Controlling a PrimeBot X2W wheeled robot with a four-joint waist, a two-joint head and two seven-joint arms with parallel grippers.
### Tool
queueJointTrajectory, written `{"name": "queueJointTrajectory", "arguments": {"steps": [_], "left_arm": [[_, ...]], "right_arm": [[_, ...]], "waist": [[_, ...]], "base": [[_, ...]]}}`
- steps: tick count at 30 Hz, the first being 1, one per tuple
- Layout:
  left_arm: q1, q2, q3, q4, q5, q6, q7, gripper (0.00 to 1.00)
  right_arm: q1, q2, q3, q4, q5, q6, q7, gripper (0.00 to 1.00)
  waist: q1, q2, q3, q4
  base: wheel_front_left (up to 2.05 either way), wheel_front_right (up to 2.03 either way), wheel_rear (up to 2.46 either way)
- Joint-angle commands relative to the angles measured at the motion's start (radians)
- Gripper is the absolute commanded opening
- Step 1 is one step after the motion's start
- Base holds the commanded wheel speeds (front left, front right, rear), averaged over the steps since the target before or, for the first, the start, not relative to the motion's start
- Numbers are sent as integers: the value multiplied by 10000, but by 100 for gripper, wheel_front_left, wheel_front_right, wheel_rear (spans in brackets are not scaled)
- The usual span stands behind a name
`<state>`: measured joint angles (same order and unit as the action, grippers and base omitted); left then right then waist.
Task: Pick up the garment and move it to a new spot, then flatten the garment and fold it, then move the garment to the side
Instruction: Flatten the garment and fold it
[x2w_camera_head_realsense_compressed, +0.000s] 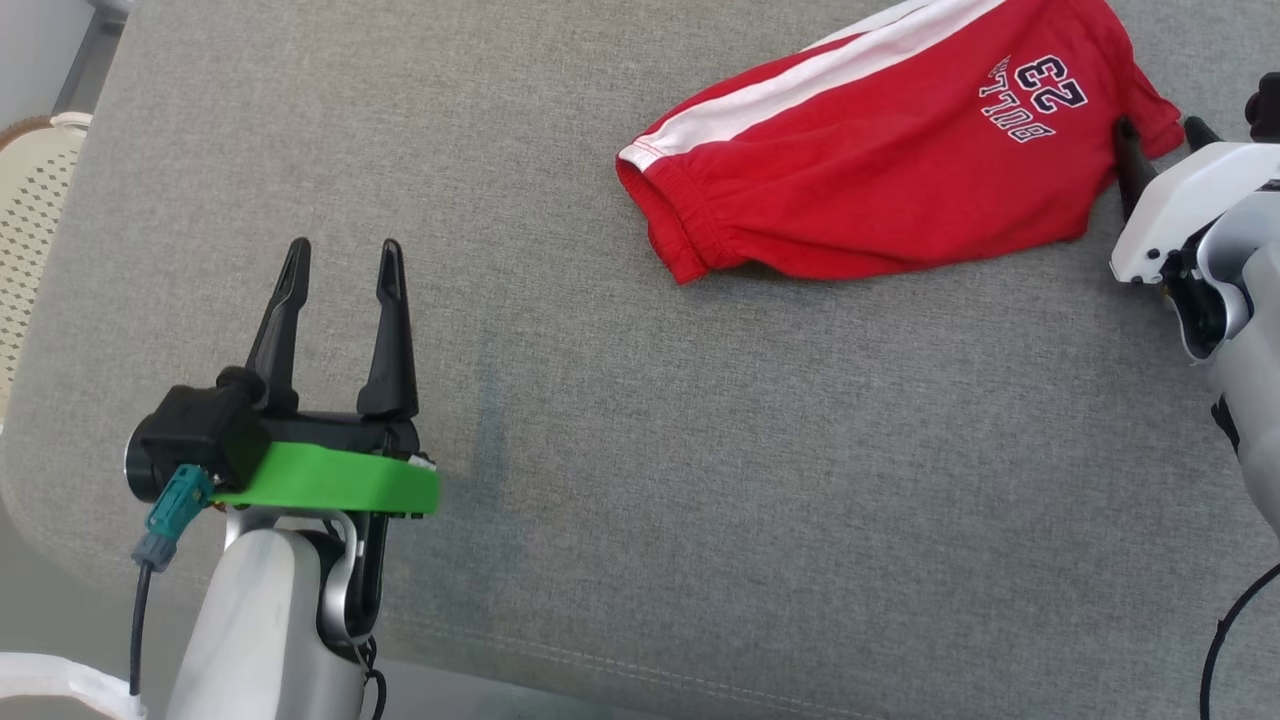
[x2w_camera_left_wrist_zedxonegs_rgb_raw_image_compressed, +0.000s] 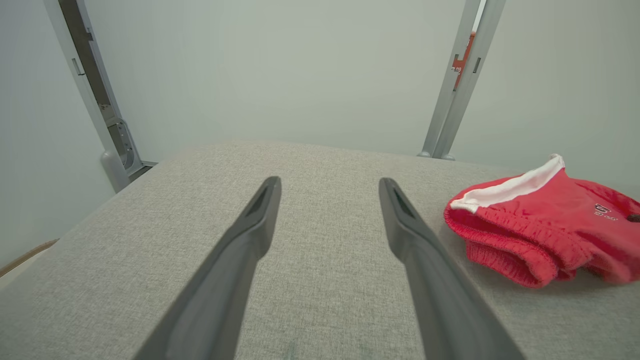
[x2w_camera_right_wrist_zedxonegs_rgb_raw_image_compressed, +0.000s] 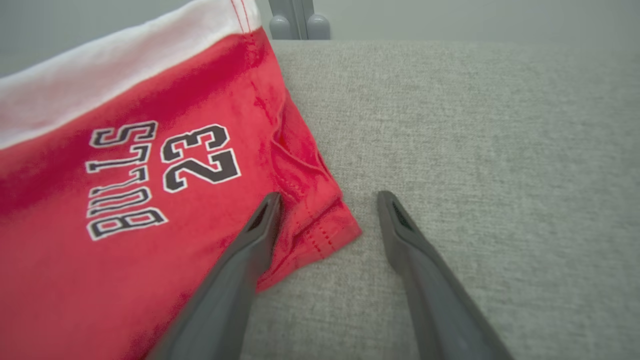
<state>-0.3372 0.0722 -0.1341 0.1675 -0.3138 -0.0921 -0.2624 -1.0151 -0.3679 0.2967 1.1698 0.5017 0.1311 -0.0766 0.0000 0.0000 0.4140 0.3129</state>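
Observation:
The garment (x2w_camera_head_realsense_compressed: 880, 170) is a pair of red shorts with a white side stripe and "BULLS 23" printed on it. It lies folded over at the far right of the grey padded surface (x2w_camera_head_realsense_compressed: 700, 450). My right gripper (x2w_camera_head_realsense_compressed: 1160, 128) is open at the garment's right hem corner. In the right wrist view the right gripper (x2w_camera_right_wrist_zedxonegs_rgb_raw_image_compressed: 329, 196) has one finger over the red cloth (x2w_camera_right_wrist_zedxonegs_rgb_raw_image_compressed: 75, 280) and the other over bare surface, gripping nothing. My left gripper (x2w_camera_head_realsense_compressed: 344, 250) stands open and empty at the near left, well away from the shorts. In the left wrist view the left gripper (x2w_camera_left_wrist_zedxonegs_rgb_raw_image_compressed: 328, 182) has the garment (x2w_camera_left_wrist_zedxonegs_rgb_raw_image_compressed: 545, 225) off to its right.
A cream lattice basket (x2w_camera_head_realsense_compressed: 30, 200) stands beyond the surface's left edge. Grey metal posts (x2w_camera_left_wrist_zedxonegs_rgb_raw_image_compressed: 460, 85) rise behind the far edge. The surface's front edge runs close to my left arm. Bare grey cloth stretches between the two grippers.

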Motion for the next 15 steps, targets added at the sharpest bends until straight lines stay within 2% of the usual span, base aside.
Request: {"name": "queueJointTrajectory", "arguments": {"steps": [1,7,15], "left_arm": [[168,-64,105,-59,102,-62,-24,100],[576,-179,459,-79,509,-211,-24,100],[939,-208,799,-132,760,-303,-24,100]], "right_arm": [[352,66,56,103,132,-12,97,0],[608,27,161,-289,659,-15,-511,0],[1767,-143,319,-1196,1614,-15,-1319,0]], "waist": [[0,0,-18,14],[0,0,-314,-104],[0,0,-926,-683]], "base": [[0,0,0],[0,0,0],[0,0,0]]}}
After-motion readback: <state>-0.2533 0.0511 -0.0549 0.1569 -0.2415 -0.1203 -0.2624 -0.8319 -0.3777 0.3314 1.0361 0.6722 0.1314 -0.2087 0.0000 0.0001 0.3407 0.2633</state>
